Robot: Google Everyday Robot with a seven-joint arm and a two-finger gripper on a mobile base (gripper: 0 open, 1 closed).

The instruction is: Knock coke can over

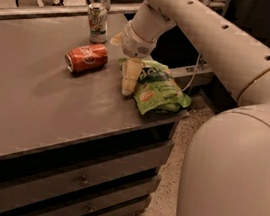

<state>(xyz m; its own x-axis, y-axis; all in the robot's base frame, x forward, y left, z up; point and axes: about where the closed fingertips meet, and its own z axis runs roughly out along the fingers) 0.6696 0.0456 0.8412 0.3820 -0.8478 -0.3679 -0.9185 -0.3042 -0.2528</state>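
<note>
The coke can lies on its side on the grey table, left of centre in the upper part of the frame, its silver end towards the left. By the look of it the knocking-over is done. The gripper hangs just right of the can, pointing down at the tabletop and not touching the can. It sits at the left edge of a green snack bag. Whether it is apart or together I cannot tell from here.

Behind the coke can, towards the top of the frame, a pale green-and-white can stands upright, near it but clear of it.

What worries me is what is close by. A can on its side rolls easily. If the arm swings left as it pulls away, it could nudge the can along the table, perhaps as far as the near edge above the drawers. A swing towards the top of the frame could topple the upright can, which is not the one asked for. The bag reaches the right edge of the table and looks to hang over it a little. If the gripper snags it while lifting or turning, the bag could be dragged off onto the floor
</note>
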